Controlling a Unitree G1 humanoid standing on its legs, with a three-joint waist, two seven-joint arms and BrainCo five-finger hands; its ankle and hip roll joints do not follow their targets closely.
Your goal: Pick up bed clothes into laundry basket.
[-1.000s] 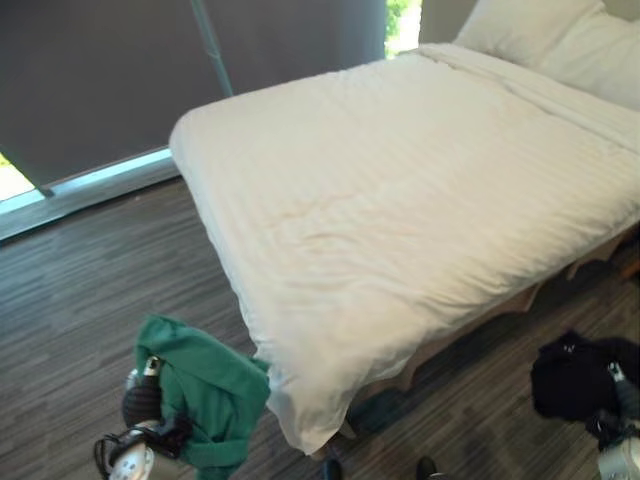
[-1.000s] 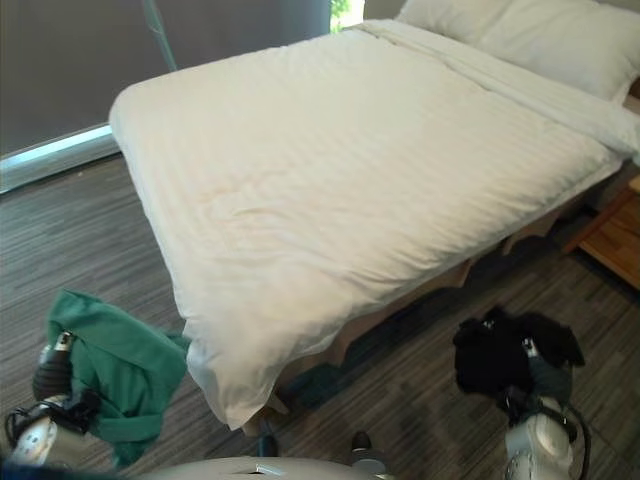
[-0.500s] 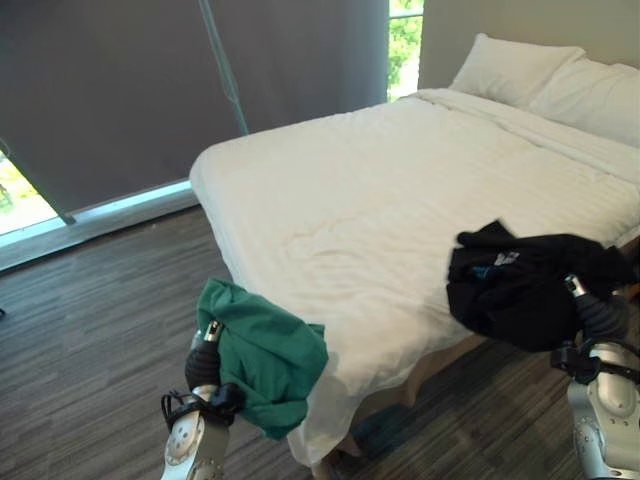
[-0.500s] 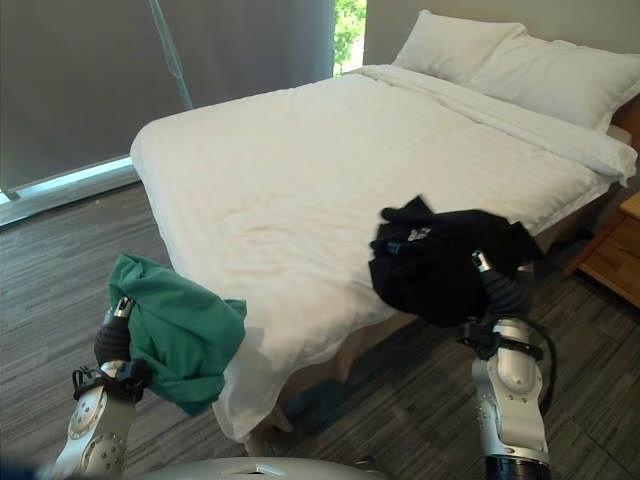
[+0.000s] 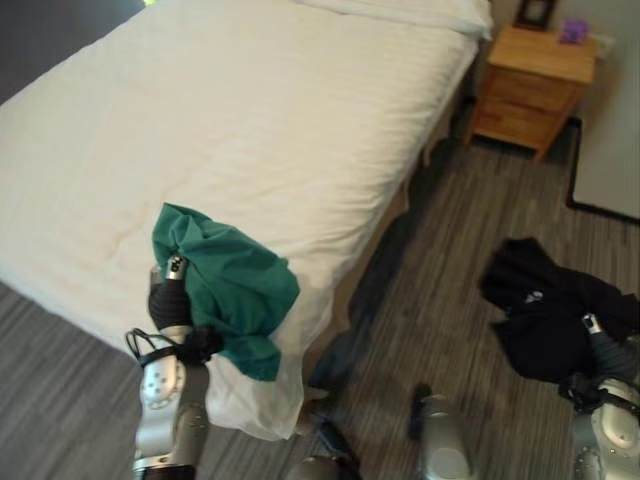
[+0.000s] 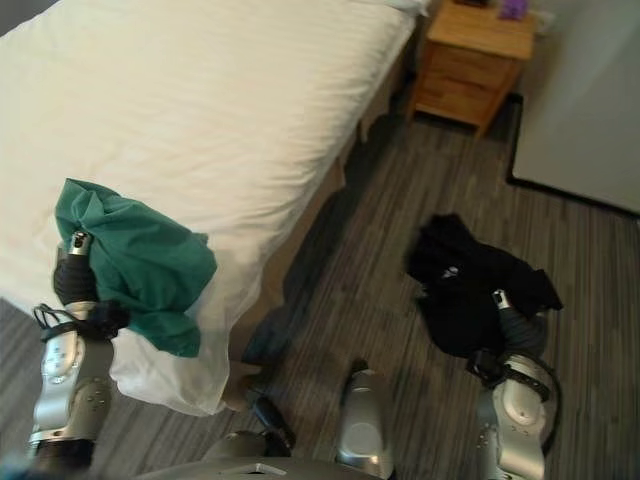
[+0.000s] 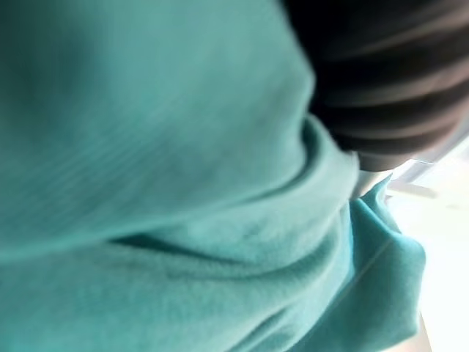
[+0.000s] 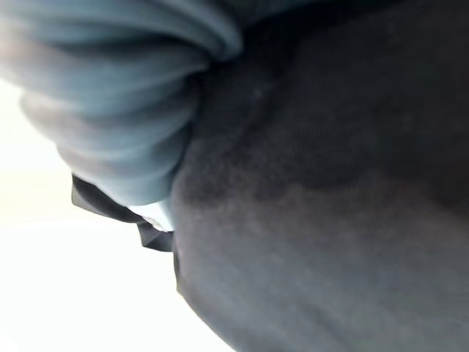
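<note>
Now green garment (image 5: 233,287) draping left hand (image 5: 167,300), black garment (image 6: 468,286)

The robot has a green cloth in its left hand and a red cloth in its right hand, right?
Not quite. The cloth at the right robot hand is black, not red, as both eye views show. The left robot hand does carry the green cloth, beside the white bed.
</note>
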